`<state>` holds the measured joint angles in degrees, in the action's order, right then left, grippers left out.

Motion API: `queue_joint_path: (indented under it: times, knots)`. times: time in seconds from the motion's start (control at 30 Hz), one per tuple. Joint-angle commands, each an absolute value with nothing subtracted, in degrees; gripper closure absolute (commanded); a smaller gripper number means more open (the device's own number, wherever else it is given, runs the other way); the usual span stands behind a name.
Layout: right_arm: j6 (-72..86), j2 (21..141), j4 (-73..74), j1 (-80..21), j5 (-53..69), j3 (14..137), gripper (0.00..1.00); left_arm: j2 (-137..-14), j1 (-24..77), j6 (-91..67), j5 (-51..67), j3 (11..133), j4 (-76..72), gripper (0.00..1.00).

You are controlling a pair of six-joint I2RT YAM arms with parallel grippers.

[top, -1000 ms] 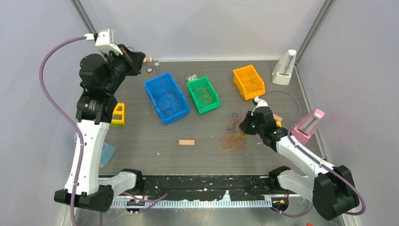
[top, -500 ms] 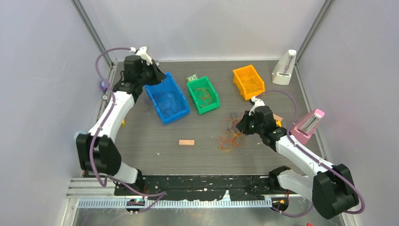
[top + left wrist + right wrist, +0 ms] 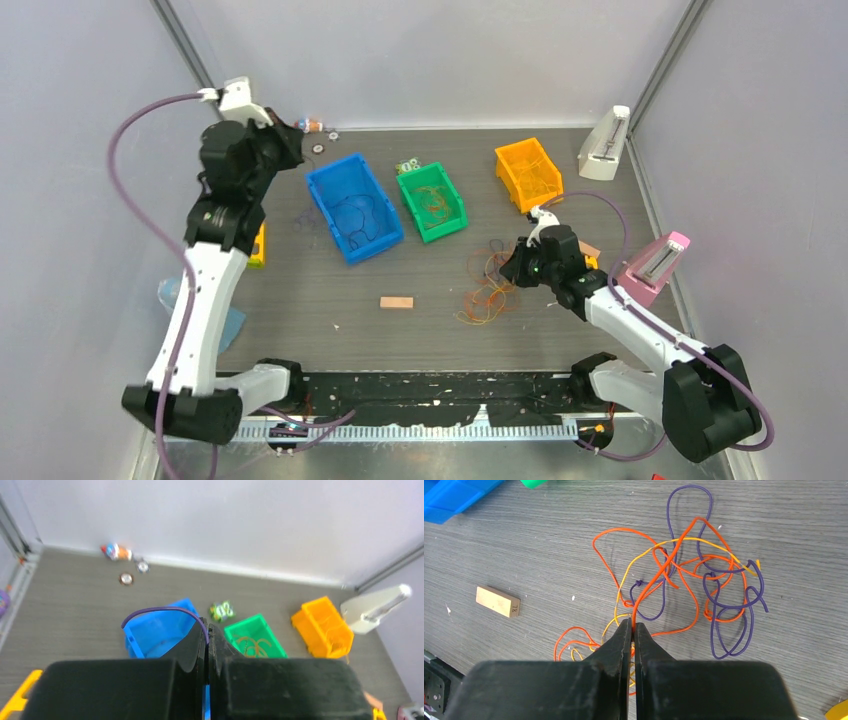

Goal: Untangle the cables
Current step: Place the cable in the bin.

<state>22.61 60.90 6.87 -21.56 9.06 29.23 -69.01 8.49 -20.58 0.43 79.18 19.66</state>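
Table [image 3: 300,290]: dark grey wood-grain top, pale specks and scuffs toward the near edge. It is closed in on three sides by plain, pale lavender-grey walls [image 3: 450,60], and metal posts [image 3: 185,45] rise at the two far corners. Three open bins stand in a row across the far half: blue bin [image 3: 325,195], green bin [image 3: 452,190] and orange bin [image 3: 510,160], each with a few thin wires inside. The main lot of cables [image 3: 488,285] lies loose on the bare table right of centre, nearer than the green and orange bins: orange, yellow and purple loops spread flat and crossing one another. A small wooden block [image 3: 396,302] lies just left of them, apart. The right hand [image 3: 633,626] is low over the near edge of the tangle, fingers pressed together on an orange strand [image 3: 664,565] that runs up from the tips across the pile. The left hand [image 3: 207,629] is raised at the far-left corner, above and behind the blue bin, fingers together on a purple strand [image 3: 160,610] that arcs out to the left of the tips. A white stand [image 3: 603,145] sits at the far-right corner and a pink stand [image 3: 655,265] at the right edge. A yellow piece [image 3: 257,243] lies at the left edge, and small oddments [image 3: 318,127] lie along the far wall.
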Motion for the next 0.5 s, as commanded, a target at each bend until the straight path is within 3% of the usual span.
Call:
queue_joint_path:
  times: [0.0, 0.47]
  knots:
    - [21.9, 61.5, 5.0, -21.6, 10.2, 29.7, 0.94, -63.5, 8.2, -19.4, -5.1, 82.4, 21.0, 1.0]
    - [21.9, 59.3, 6.3, -21.6, 9.5, 29.8, 0.95, -70.2, 8.2, -21.4, 8.8, 94.3, 18.4, 1.0]
